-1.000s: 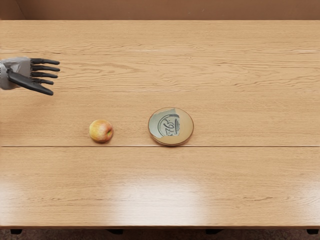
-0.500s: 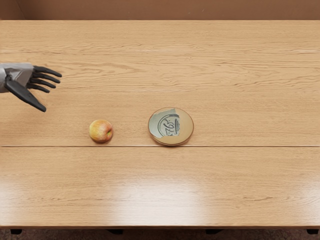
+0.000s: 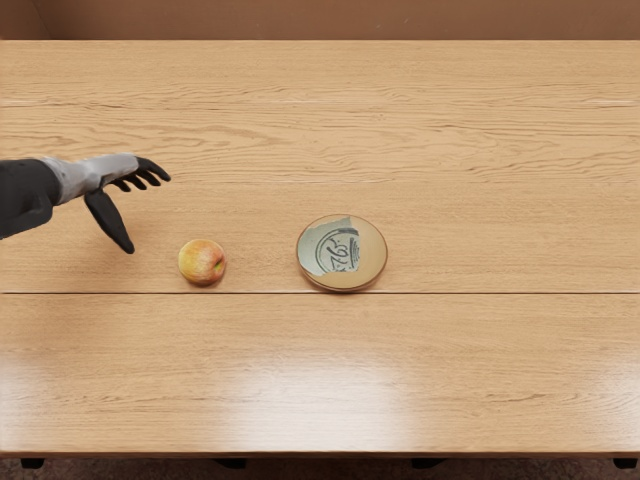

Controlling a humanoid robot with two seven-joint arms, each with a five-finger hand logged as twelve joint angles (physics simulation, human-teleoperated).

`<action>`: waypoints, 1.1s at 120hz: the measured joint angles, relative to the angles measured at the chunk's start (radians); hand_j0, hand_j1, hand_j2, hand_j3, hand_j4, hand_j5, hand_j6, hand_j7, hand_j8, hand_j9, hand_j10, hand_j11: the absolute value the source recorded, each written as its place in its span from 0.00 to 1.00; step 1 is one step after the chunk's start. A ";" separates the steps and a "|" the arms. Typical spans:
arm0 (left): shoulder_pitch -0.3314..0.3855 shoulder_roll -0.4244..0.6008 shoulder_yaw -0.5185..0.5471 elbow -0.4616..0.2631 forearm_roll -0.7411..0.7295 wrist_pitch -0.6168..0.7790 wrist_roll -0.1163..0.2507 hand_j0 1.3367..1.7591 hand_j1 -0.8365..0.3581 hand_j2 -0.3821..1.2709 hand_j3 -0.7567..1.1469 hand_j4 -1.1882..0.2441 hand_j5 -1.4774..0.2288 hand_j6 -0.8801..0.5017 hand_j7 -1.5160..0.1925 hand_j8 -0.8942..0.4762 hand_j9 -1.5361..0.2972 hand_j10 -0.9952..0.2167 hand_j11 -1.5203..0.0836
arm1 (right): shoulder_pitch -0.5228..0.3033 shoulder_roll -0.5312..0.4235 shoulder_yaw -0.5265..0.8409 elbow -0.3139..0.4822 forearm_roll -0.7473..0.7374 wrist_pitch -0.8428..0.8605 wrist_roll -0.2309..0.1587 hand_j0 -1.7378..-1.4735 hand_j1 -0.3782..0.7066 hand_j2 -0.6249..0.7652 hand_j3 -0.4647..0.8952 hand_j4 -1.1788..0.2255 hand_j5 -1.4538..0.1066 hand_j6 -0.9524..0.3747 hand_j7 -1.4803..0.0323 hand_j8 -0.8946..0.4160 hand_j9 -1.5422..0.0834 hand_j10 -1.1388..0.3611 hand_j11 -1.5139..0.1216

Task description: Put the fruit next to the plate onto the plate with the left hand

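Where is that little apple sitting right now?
In the head view the apple lies on the table left of centre, just left of the plate without touching it; the open left hand is farther left, clear of it.

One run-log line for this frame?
phase: pre-grasp | left hand: open, apart from apple | apple: on table, left of plate | right hand: not in view

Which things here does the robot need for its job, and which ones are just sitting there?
Needed for the job:
- the fruit, lying on the table to the left of the plate
- the plate, nothing on it yet
- the left hand, open, up and left of the fruit, not touching it

Just there:
- the wooden table under them
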State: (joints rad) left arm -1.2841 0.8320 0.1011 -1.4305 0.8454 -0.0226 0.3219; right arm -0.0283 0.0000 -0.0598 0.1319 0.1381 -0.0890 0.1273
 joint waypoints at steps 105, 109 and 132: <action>-0.432 -0.428 0.739 -0.205 -0.346 0.624 0.170 0.76 0.75 0.26 0.40 0.66 0.68 0.46 0.71 0.48 0.67 0.62 0.75 | 0.005 0.000 0.000 0.000 0.000 0.000 0.000 0.30 0.07 0.44 0.34 0.81 0.90 0.69 0.95 0.66 0.92 0.74 0.90; -0.436 -0.445 0.741 -0.206 -0.360 0.626 0.170 0.76 0.75 0.26 0.40 0.66 0.68 0.46 0.71 0.48 0.67 0.62 0.75 | 0.005 0.000 0.000 0.000 0.000 0.000 0.000 0.30 0.07 0.44 0.34 0.81 0.90 0.69 0.95 0.66 0.92 0.74 0.90; -0.456 -0.539 0.746 -0.204 -0.437 0.632 0.171 0.76 0.75 0.26 0.40 0.66 0.68 0.46 0.71 0.48 0.67 0.62 0.75 | 0.005 0.000 0.000 0.000 0.000 0.000 0.000 0.30 0.07 0.44 0.34 0.81 0.90 0.69 0.95 0.66 0.92 0.74 0.90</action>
State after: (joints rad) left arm -1.7404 0.2928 0.8475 -1.6350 0.4083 0.6098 0.4926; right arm -0.0232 0.0000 -0.0598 0.1319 0.1380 -0.0890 0.1273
